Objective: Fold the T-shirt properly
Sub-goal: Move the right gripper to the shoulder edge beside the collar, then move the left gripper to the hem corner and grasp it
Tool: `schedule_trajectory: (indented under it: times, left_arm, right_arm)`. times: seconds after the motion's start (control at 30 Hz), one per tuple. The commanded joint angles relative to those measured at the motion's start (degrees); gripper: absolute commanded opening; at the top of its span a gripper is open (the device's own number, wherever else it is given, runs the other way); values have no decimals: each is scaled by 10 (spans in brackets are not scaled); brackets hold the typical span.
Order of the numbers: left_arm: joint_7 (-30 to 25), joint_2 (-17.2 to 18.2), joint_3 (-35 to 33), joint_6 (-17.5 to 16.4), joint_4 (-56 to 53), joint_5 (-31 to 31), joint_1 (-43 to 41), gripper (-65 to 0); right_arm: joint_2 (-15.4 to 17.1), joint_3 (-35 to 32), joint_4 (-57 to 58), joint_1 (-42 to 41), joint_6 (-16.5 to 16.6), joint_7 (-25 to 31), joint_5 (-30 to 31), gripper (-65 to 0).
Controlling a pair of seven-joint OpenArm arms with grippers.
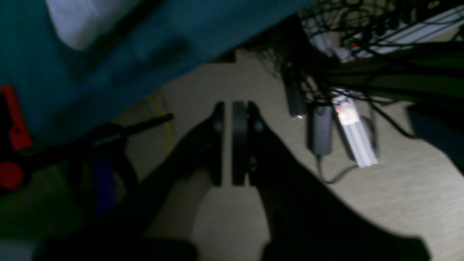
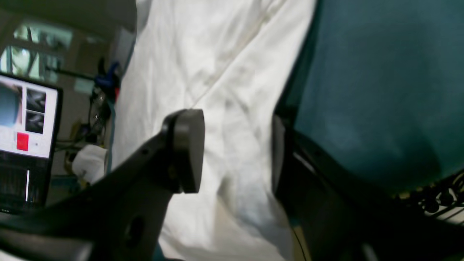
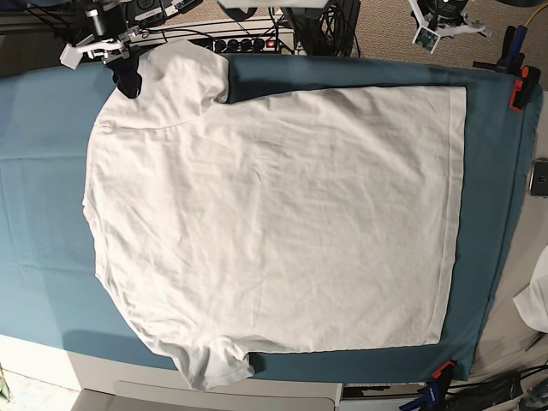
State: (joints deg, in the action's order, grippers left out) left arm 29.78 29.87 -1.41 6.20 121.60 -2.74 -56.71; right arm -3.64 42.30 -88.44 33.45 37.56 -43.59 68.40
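Note:
The white T-shirt [image 3: 274, 214] lies spread flat on the teal table cloth [image 3: 43, 188], collar to the left, hem to the right, one sleeve at the top left [image 3: 195, 73] and one at the bottom [image 3: 214, 364]. My right gripper [image 3: 128, 79] is at the top left, beside the upper sleeve. In the right wrist view it [image 2: 232, 152] is open, with the T-shirt [image 2: 224, 72] showing between its fingers [image 2: 186, 152]. My left gripper [image 1: 228, 148] hangs off the table over the floor, jaws nearly together and empty. A white corner of cloth [image 1: 83, 21] shows in that view's top left.
Red clamps [image 3: 518, 90] hold the cloth at the right edge. A small white fabric scrap [image 3: 538, 300] and a phone [image 3: 539, 178] lie off the cloth on the right. Cables and a power strip [image 3: 244, 43] run along the back. A laptop screen [image 2: 25, 116] stands nearby.

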Motion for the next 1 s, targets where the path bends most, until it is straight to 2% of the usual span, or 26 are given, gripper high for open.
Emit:
schedule_trajectory:
  times: [0.0, 0.13, 0.17, 0.27, 0.43, 0.6, 0.8, 0.97]
  left_arm:
    - [-2, 3, 2, 4, 9, -8, -3, -626]
    - [24, 1, 2, 4, 9, -12, 16, -617]
    - [33, 0, 2, 4, 10, -16, 21, -601]
    - [57, -7, 8, 4, 26, -42, 34, -545]
    - [89, -13, 75, 4, 108, -7, 34, -472]
    - [103, -15, 210, -7, 134, 111, 36, -467]
    - [103, -28, 362, -70, 134, 277, 36, -467]
    - [121, -38, 419, -117, 89, 406, 75, -467]
  right_arm:
    - [4, -2, 0, 7, -10, -19, -36, -423]
    - [11, -2, 0, 7, -9, -16, -56, -625]
    - [11, -2, 0, 7, -9, -16, -57, -650]
    - [14, -2, 0, 7, -9, -14, -66, -650]
    - [14, -2, 0, 7, -9, -14, -66, -650]
    - [15, -2, 0, 7, -9, -14, -66, -650]
    - [26, -2, 0, 7, -9, -13, -66, -650]
    - [27, -2, 0, 7, -9, -12, -65, -650]
